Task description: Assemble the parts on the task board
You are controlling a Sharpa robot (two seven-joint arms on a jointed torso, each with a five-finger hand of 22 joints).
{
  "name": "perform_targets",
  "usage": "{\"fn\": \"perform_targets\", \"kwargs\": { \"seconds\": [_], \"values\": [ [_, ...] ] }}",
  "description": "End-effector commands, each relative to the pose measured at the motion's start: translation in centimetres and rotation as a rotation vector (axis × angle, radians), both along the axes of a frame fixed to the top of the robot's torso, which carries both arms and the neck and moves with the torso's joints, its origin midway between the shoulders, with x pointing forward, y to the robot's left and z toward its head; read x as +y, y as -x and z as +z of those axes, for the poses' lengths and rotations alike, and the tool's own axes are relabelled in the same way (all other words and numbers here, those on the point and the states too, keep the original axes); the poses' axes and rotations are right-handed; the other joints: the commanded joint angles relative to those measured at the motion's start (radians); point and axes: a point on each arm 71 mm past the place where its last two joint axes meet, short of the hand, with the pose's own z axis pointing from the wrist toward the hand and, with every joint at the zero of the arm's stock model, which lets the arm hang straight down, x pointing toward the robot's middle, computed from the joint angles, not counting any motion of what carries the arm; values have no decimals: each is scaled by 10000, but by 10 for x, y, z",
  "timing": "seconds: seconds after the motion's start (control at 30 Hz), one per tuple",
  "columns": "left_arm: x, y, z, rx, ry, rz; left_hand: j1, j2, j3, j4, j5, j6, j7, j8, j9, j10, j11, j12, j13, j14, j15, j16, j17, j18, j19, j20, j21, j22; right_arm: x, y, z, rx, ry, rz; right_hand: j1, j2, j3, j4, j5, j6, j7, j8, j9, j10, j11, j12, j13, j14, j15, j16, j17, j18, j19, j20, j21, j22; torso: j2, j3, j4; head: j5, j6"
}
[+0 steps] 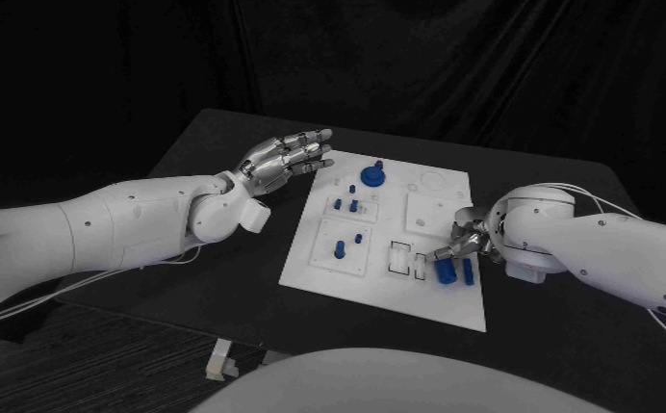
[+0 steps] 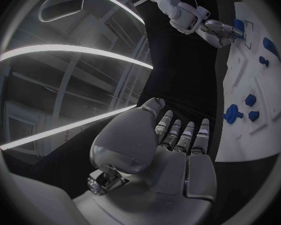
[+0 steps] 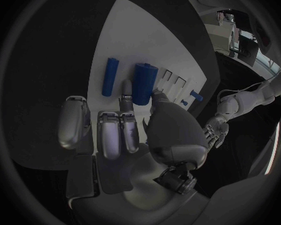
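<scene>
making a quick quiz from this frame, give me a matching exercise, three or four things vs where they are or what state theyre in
Things:
1. left hand
2. right hand
3. blue knob
4. task board

States or places:
A. white plate in the middle of the table
B. fingers on the thick blue cylinder near the board's right edge
C. stands at the board's far end
D. holds nothing, hovering off the board's left far corner

Pairs: 1-D, 2-B, 3-C, 4-A

Task board (image 1: 382, 278) mid-table, parts on it; left robot hand (image 1: 288, 156) beside its far-left corner, right robot hand (image 1: 465, 240) at right edge.
</scene>
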Motion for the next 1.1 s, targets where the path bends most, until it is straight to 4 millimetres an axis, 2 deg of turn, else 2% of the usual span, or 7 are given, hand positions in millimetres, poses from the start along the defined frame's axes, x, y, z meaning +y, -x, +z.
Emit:
{"fn": "perform_targets", "kwargs": {
  "seconds": [0.03,0.2,0.23,0.4,0.7,0.93,1.1],
  "values": [
    [-1,1,0,-2,146,-126,-207,-165,206,-56,-38,-73,-49,58,0,-27,35,71,94,55,46,88,90,-447,-21,-17,105,-52,-2,2,-4,200,266,-16,688,202,574,-383,510,-226,-38,-97,125,1019,-8,166,2657,909,-21,-26,2191,348,-39,18,-241,1782,1,-2,0,-14,1],
    [-2,1,0,30,147,-170,-219,-159,223,-49,-43,-102,-71,52,-3,-31,58,67,93,62,57,99,92,-450,-19,-17,106,-54,0,3,-5,237,268,34,1119,105,1047,-756,1499,-307,-76,-39,367,1019,-42,166,2657,912,-55,-25,2197,346,-17,-8,-242,1789,2,-4,2,6,1],
    [-2,1,0,36,148,-179,-219,-159,223,-49,-43,-102,-71,52,-3,-31,58,67,93,62,57,99,92,-450,-19,-17,106,-54,0,3,-5,226,255,30,1206,86,1255,-861,1971,-337,-90,15,496,1019,-54,166,2657,912,-66,-26,2195,345,-11,-21,-245,1791,1,-1,3,9,1],
    [-3,1,-1,83,139,-227,-230,-155,235,-43,-46,-114,-86,49,-4,-34,75,61,93,68,67,107,94,-452,-18,-16,105,-58,-1,4,-3,-9,39,-159,957,-108,2034,-1026,2940,-424,-139,336,1093,1019,-115,166,2657,911,-95,-34,2183,338,19,-56,-245,1806,-4,1,-6,67,1],
    [-2,1,-1,131,108,-236,-245,-147,254,-32,-47,-128,-101,45,-5,-36,94,63,94,84,85,128,98,-454,-9,-15,109,-54,-7,7,9,152,-1106,-1152,703,-170,2609,-1081,3194,-411,-195,527,1426,1019,-153,166,2657,902,-141,-58,2135,335,36,-91,-245,1814,-2,-2,0,135,1],
    [-3,1,-2,169,101,-274,-249,-145,260,-29,-46,-107,-98,48,-2,-34,96,72,95,88,90,132,99,-455,-10,-15,108,-57,-3,6,22,694,-2303,-2133,667,-173,2759,-1118,3165,-436,-194,542,1482,1019,-155,166,2657,907,-145,-49,2152,333,40,-97,-237,1819,-15,3,-1,106,1],
    [-3,1,-2,196,103,-308,-249,-145,260,-29,-46,-107,-98,48,-2,-34,96,72,95,88,90,132,99,-455,-10,-15,108,-57,2,7,24,1221,-3019,-2834,645,-163,2852,-1138,3171,-427,-198,562,1515,1019,-158,166,2657,901,-147,-62,2126,344,22,-100,-294,1804,-12,-1,-4,153,1]
  ]
}}
